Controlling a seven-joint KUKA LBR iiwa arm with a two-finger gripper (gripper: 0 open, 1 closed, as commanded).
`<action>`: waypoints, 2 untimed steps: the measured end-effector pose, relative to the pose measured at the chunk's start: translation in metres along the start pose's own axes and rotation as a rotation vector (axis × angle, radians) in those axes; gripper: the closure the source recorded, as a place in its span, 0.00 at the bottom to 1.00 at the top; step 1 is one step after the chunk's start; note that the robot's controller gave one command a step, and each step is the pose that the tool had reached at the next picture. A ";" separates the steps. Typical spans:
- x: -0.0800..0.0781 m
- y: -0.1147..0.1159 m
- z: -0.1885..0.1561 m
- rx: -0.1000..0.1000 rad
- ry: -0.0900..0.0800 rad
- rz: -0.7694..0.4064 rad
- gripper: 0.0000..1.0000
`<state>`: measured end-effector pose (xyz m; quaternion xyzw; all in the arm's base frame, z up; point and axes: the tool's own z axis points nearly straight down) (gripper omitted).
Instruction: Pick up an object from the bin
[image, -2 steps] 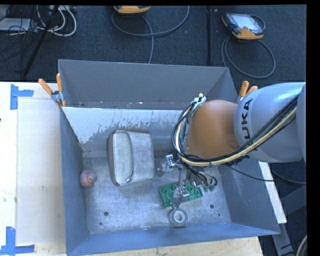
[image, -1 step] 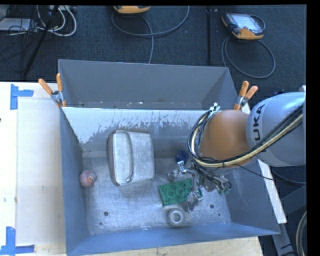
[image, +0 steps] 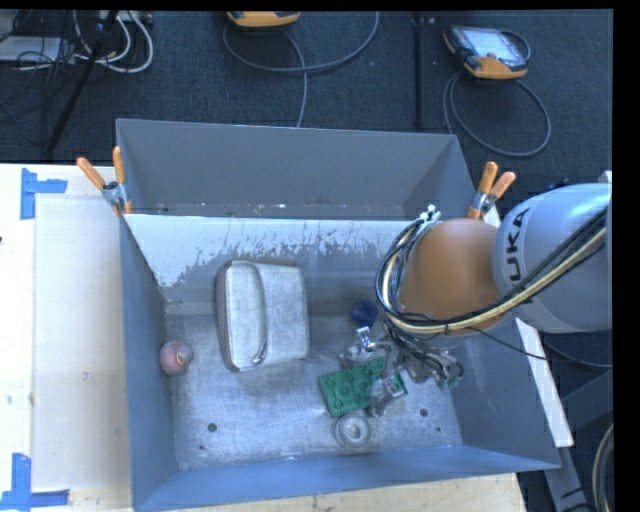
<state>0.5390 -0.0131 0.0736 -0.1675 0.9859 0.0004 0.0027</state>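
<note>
Arm (image: 545, 270) w/ orange wrist cover (image: 450, 270) is reaching in from the right, and the jaws are hanging low over the front-right part of the bin (image: 300, 190). They're sitting right at the right edge of a green studded plate (image: 347, 392) that's lying flat on the bin floor. Can't tell whether they're released or clenched, since metal parts and cables are hiding that. A small silver ring (image: 352, 431) is lying just in front of the plate, nr the front wall. A grey block w/ a handle (image: 262, 314) is lying mid-bin, and a pink ball (image: 176, 356) is sitting well apart at left.
</note>
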 end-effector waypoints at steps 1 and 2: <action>-0.001 -0.001 -0.124 0.003 -0.002 0.035 1.00; 0.024 0.080 -0.246 0.000 -0.001 -0.267 1.00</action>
